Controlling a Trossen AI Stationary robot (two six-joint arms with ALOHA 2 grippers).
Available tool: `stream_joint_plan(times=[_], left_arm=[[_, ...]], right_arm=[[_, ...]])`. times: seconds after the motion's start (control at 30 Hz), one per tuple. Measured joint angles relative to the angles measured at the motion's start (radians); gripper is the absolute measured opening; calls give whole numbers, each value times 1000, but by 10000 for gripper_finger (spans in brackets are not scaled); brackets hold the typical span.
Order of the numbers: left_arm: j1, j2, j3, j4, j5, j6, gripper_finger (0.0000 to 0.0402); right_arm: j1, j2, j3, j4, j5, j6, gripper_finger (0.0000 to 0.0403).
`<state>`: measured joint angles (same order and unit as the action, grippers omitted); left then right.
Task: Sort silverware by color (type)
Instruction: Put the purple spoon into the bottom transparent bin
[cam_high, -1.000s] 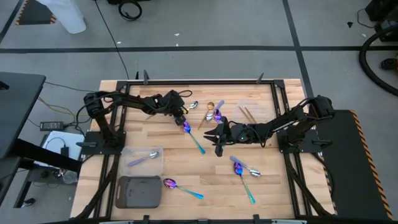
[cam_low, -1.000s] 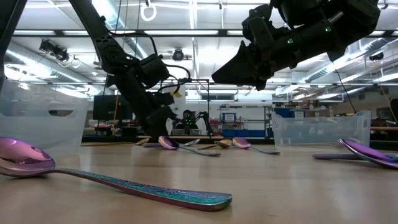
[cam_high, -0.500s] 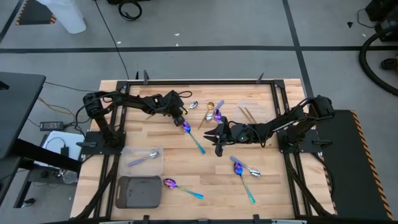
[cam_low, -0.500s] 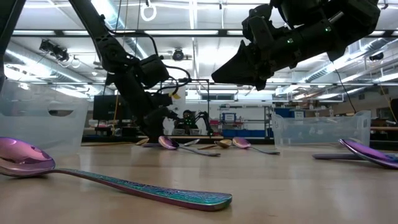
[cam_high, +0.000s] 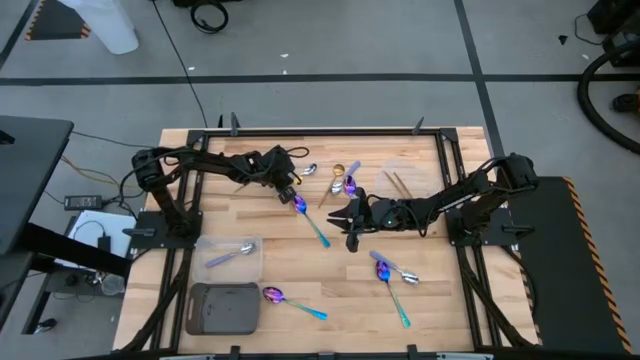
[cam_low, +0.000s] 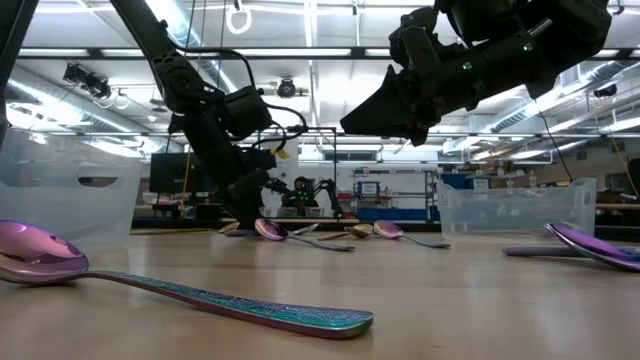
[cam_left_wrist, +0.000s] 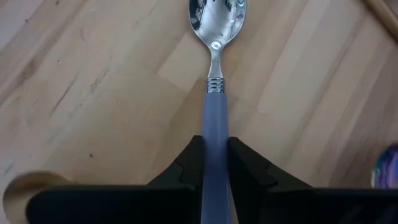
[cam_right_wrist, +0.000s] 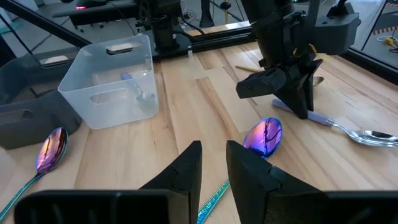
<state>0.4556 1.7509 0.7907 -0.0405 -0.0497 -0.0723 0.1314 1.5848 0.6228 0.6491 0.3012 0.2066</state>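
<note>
Two fingers of our left gripper (cam_left_wrist: 215, 163) pinch the silver spoon's (cam_left_wrist: 216, 74) lavender handle, while our right gripper (cam_right_wrist: 213, 163) hovers nearby, fingers narrowly apart.

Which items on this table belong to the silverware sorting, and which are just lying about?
Job:
- lavender-handled silver spoon, gripped by the left gripper
- iridescent spoon
- gold spoon
- silver spoon in the clear tray
- dark grey tray

Lying about:
- power brick on the floor

The right gripper waits mid-table.
</note>
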Motion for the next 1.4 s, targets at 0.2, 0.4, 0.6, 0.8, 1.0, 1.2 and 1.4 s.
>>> stream_joint_plan(times=[0.2,0.4,0.6,0.8,1.0,1.2,1.4], left_arm=[[-16,-43,48,-91,6,5,55],[-33,-43,128,-207,4,37,55],[-60,-43,219,-341,5,81,55],[-96,-43,325,-519,3,109,55],[-148,-44,418,-679,3,111,55],[-210,-44,497,-807,2,97,55],[-276,-45,576,-940,2,59,55]], right_arm=[[0,0,0,-9,0,0,84],[1,0,0,-17,0,2,84],[4,0,0,-20,0,0,84],[5,0,0,-29,0,0,84],[7,0,0,-40,-7,0,84],[14,0,0,-47,-8,0,84],[14,0,0,-53,-8,0,84]])
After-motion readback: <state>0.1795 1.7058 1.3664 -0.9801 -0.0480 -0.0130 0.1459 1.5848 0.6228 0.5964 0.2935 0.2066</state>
